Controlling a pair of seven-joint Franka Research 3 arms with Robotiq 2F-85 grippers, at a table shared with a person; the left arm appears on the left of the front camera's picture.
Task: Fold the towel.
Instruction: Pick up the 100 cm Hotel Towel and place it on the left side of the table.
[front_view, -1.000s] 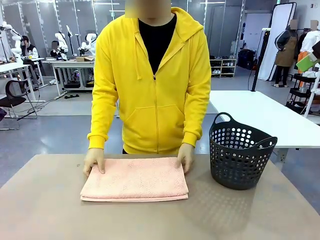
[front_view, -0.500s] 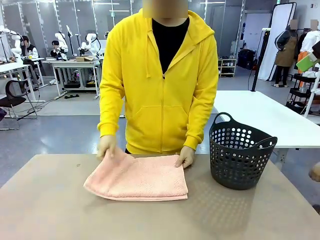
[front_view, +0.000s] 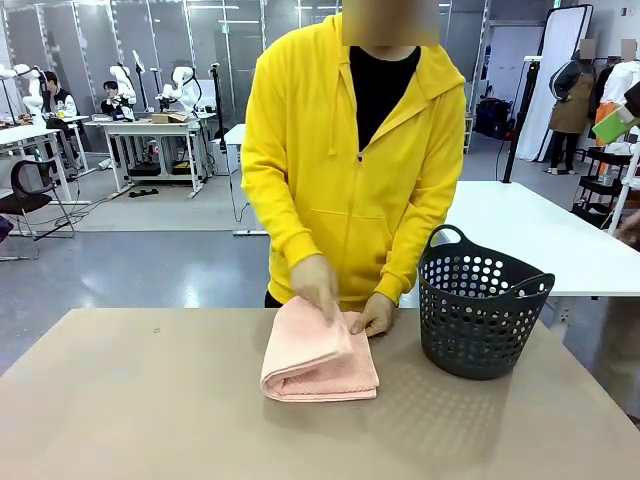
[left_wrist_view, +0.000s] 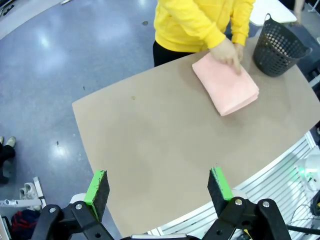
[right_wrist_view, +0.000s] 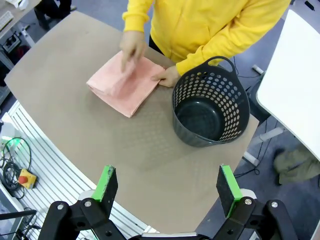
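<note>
While bringing the towel's left part over to the right, just left of the basket (front_view: 480, 305), looks like the last fold (person's hands (front_view: 315, 285) on its far edge). Seems almost folded into a thick, compact rectangle. Left gripper (left_wrist_view: 157, 185) and right gripper (right_wrist_view: 167, 184) high above, jaws wide, holding nothing. Next, probably: smooth the top layer, square the edges, lift hands away.

There were no words, labels or numbers that could be read on anything in the pictures.
</note>
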